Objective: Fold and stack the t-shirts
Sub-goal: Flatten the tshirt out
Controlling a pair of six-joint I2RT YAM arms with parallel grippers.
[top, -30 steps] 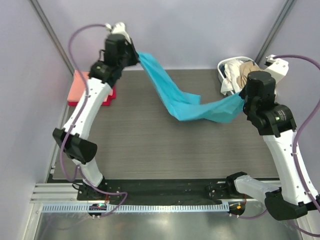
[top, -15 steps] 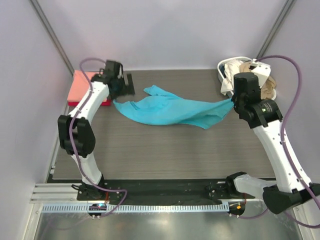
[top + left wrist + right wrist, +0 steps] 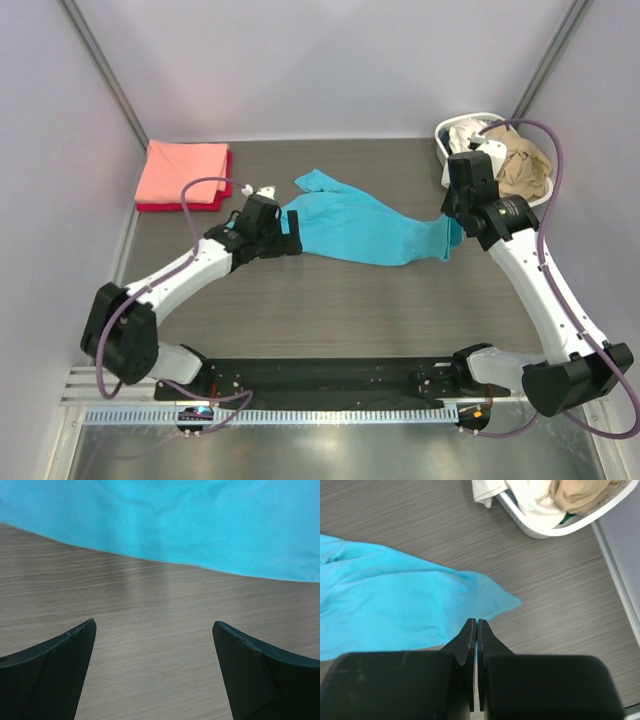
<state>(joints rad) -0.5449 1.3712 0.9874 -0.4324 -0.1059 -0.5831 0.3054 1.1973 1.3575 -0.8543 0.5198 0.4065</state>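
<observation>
A turquoise t-shirt [image 3: 365,228] lies stretched left to right across the middle of the table, its right end held up. My left gripper [image 3: 293,233] stands open at the shirt's left end. In the left wrist view its fingers [image 3: 154,625] hold nothing, with bare table between them and the turquoise cloth [image 3: 200,520] just ahead. My right gripper [image 3: 452,228] is shut at the shirt's right end. In the right wrist view its tips [image 3: 477,621] pinch the edge of the turquoise cloth [image 3: 385,605] near a corner. A folded salmon-pink t-shirt [image 3: 185,172] lies on a red one [image 3: 222,190] at the back left.
A white laundry basket [image 3: 445,140] stands at the back right corner, holding a tan shirt [image 3: 520,165] and a white one [image 3: 462,135]. The right wrist view shows its rim [image 3: 545,530] just beyond the gripper. Grey walls close in the table's back and sides.
My left gripper has let go of the turquoise t-shirt and come down from the back left to the table. The shirt dropped from hanging between both arms to hanging from the right one, its left part on the table. The right gripper lowered.
</observation>
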